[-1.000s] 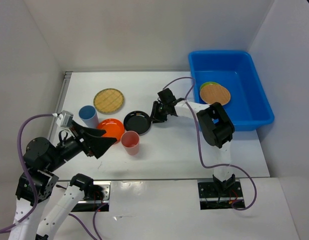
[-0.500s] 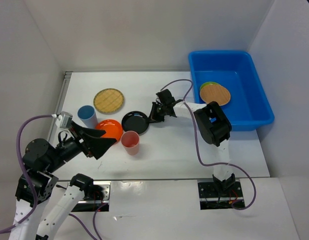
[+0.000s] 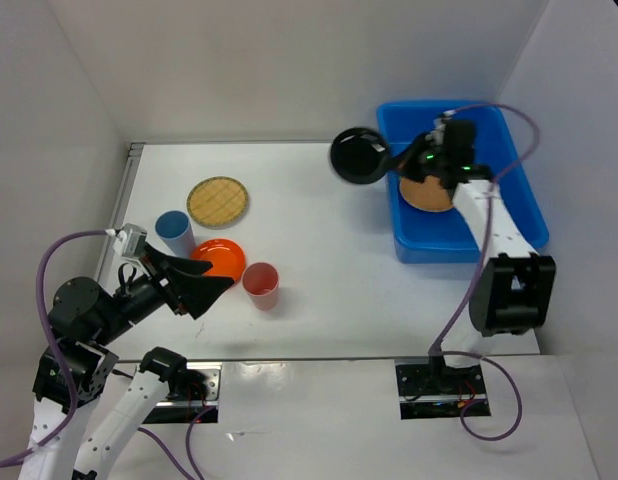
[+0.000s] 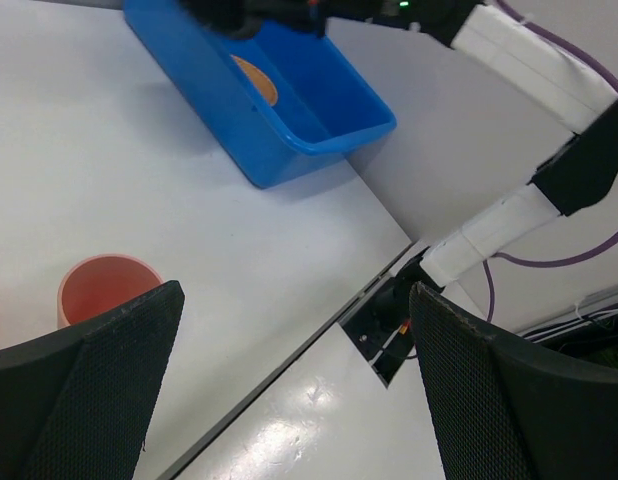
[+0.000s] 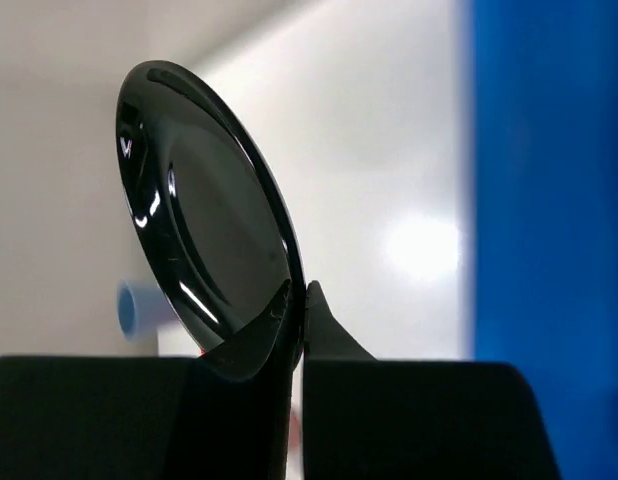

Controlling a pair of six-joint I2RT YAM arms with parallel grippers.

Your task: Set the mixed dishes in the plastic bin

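My right gripper [image 5: 297, 300] is clenched on the rim of the glossy black round plate [image 3: 357, 156]. Its two fingers pinch the edge, so the plate is held tilted in the air. It is just beside the left wall of the big bright blue plastic bin [image 3: 459, 245] and not yet over it. I judge the plate light and stiff but slick. A rim pinch like this can let it swivel, so I would make the swing gentle and release low over the tan woven-look plate [image 3: 429, 192] lying in the bin. Further out, my left gripper [image 3: 211, 282] hangs spread wide, holding nothing, above the white worktop [image 3: 329, 280]. Near it are the pink cup [image 3: 261, 285], the orange plate [image 3: 221, 255], the blue cup [image 3: 175, 230] and a second tan woven-look plate [image 3: 218, 201].
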